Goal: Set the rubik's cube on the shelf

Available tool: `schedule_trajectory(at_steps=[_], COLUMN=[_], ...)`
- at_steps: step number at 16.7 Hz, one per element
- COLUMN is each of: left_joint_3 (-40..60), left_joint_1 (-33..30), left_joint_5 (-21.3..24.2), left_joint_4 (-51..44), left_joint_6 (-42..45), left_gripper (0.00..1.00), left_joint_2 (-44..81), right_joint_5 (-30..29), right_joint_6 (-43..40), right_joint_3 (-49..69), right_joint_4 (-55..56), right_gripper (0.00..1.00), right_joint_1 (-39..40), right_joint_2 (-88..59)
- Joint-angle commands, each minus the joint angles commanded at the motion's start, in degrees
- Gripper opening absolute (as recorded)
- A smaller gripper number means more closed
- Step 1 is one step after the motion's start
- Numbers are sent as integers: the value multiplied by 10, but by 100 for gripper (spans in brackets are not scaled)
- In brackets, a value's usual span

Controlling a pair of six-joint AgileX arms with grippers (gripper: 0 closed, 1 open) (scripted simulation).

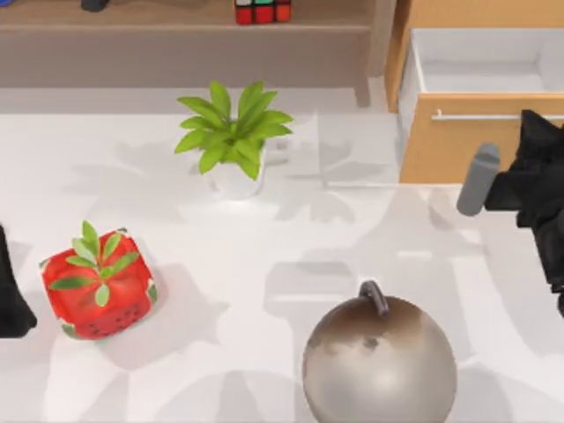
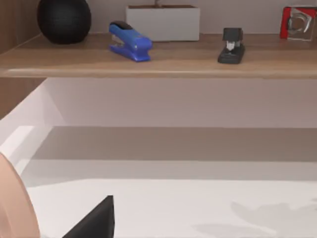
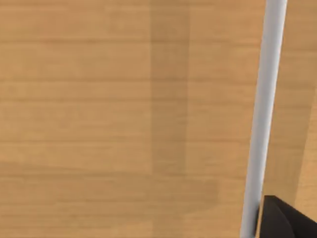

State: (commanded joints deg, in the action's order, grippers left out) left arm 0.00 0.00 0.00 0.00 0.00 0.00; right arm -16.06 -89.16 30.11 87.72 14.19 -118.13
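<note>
Wooden shelf (image 1: 176, 18) holds rubik's cube (image 1: 262, 11), nothing lettered

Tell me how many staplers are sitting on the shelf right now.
2. The blue stapler lies beside the black ball; the black stapler stands farther along the shelf. Others could be out of frame.

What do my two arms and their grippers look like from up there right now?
In the top view, both arms are matte black with angular, faceted housings. The right arm at the table's right edge carries a rounded grey cylindrical part jutting from its side. The left arm is a plain black wedge at the left edge. No cables, labels or markings are visible on either.
</note>
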Motion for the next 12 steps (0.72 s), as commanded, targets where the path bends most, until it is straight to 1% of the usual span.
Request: schedule_trajectory(at_steps=[8, 12], left_joint_3=[0, 0], left_joint_1=[0, 0], left_joint_5=[0, 0], left_joint_4=[0, 0], left_joint_6=[0, 0], left_gripper=[100, 100], left_joint_2=[0, 0], right_joint_5=[6, 17], right_joint_6=[-2, -2], right_joint_3=[25, 91], right_joint_4=[-15, -54], right_gripper=[0, 0], right_joint_1=[-4, -15], right_joint_2=[-5, -32])
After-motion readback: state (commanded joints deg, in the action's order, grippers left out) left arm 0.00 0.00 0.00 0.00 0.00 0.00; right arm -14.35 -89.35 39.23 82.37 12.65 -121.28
